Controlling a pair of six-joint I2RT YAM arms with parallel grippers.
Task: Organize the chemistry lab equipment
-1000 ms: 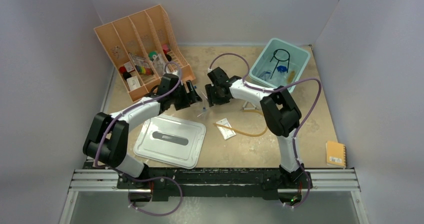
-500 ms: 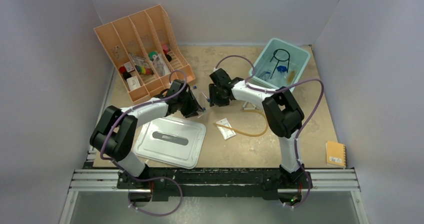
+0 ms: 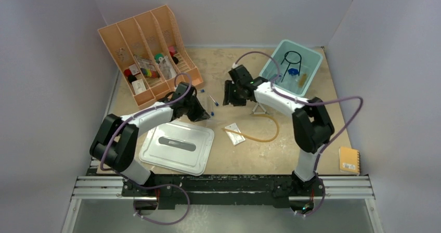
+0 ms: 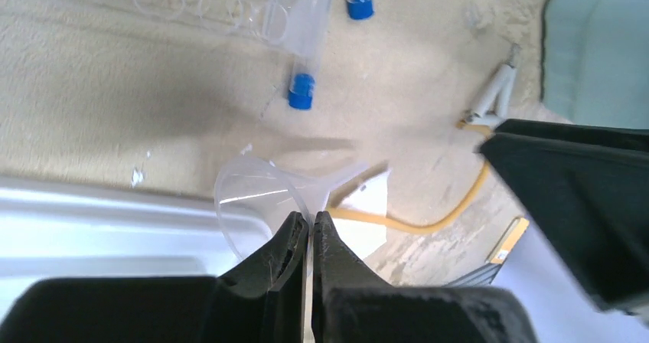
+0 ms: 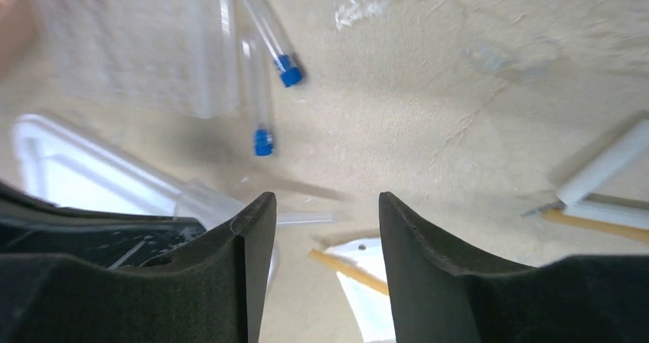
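My left gripper (image 4: 311,224) is shut on the rim of a clear plastic funnel (image 4: 245,197), held just above the table by the lid's corner (image 3: 204,113). Beyond it lie blue-capped thin tubes (image 4: 302,90) and the clear tube rack (image 4: 222,6). My right gripper (image 5: 325,205) is open and empty over the table (image 3: 230,93), above the tubes (image 5: 262,140), the amber hose (image 5: 344,270) and the small clear packet (image 3: 235,133). The wire triangle (image 3: 257,108) lies on the table to its right.
A teal bin (image 3: 312,61) at the back right holds a black wire ring (image 3: 293,56) and blue tools (image 3: 295,72). The peach organizer (image 3: 148,46) stands at the back left. The grey-white lid (image 3: 177,145) lies front left, and an orange notebook (image 3: 348,160) front right.
My left gripper has closed on the funnel and shifted toward the lid. My right gripper has stayed open and risen higher above the table.
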